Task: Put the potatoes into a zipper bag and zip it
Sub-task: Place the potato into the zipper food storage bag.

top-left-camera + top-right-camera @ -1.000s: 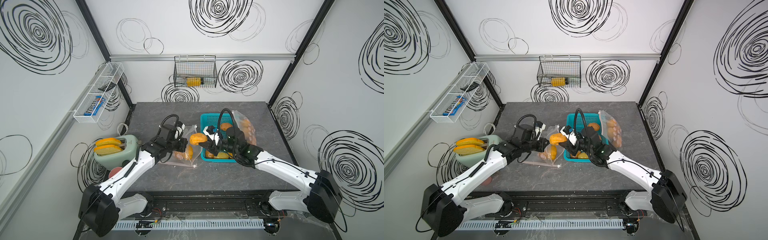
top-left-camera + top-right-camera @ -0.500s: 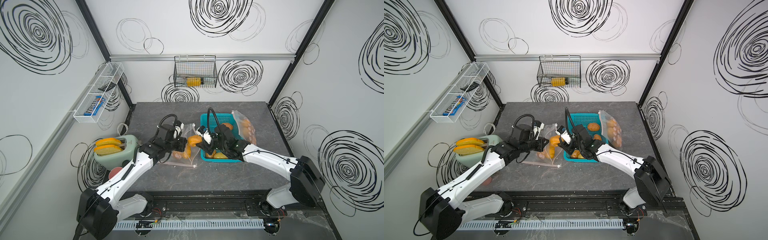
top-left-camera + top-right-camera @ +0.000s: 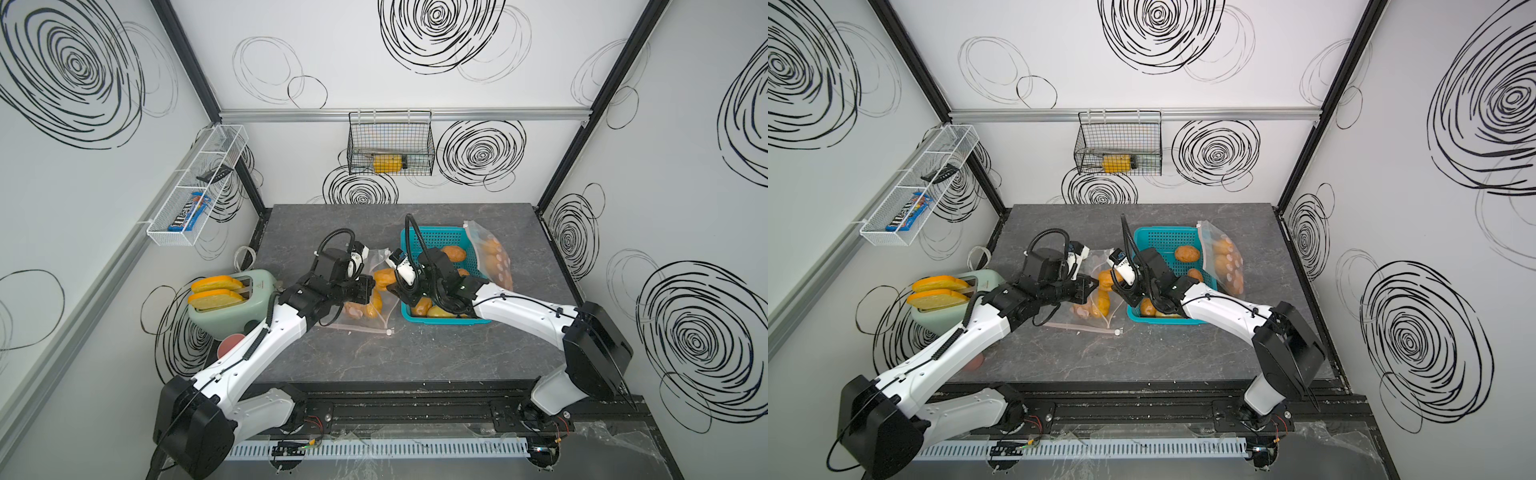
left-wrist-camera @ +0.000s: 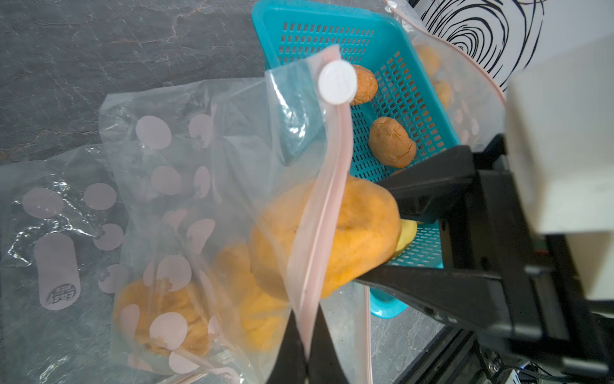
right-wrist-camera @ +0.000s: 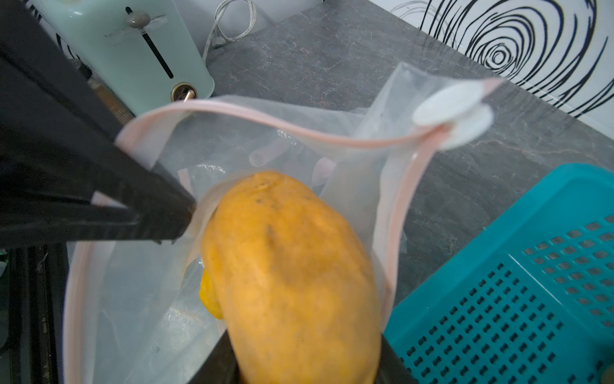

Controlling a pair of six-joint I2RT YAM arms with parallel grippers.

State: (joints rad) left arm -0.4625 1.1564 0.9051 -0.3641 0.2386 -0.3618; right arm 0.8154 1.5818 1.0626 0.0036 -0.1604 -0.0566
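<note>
A clear zipper bag (image 3: 380, 257) (image 4: 199, 149) with pale dots lies left of the teal basket (image 3: 436, 237) and holds a few potatoes (image 4: 159, 316). My left gripper (image 3: 371, 286) (image 4: 307, 319) is shut on the bag's pink zip rim and holds the mouth up. My right gripper (image 3: 395, 286) (image 5: 299, 359) is shut on an orange potato (image 5: 292, 272) (image 4: 358, 232), whose front end sits inside the bag's mouth. The white slider (image 5: 455, 113) is at the far end of the rim. More potatoes (image 3: 453, 252) (image 4: 392, 141) lie in the basket.
A second clear bag (image 3: 492, 257) with potatoes leans on the basket's right side. A mint toaster (image 3: 249, 299) with toast slices (image 3: 216, 291) stands at the table's left edge. A wire basket (image 3: 390, 145) hangs on the back wall.
My right gripper has carried the potato leftward from above the basket to the bag's mouth. The left gripper has kept its hold on the rim.
</note>
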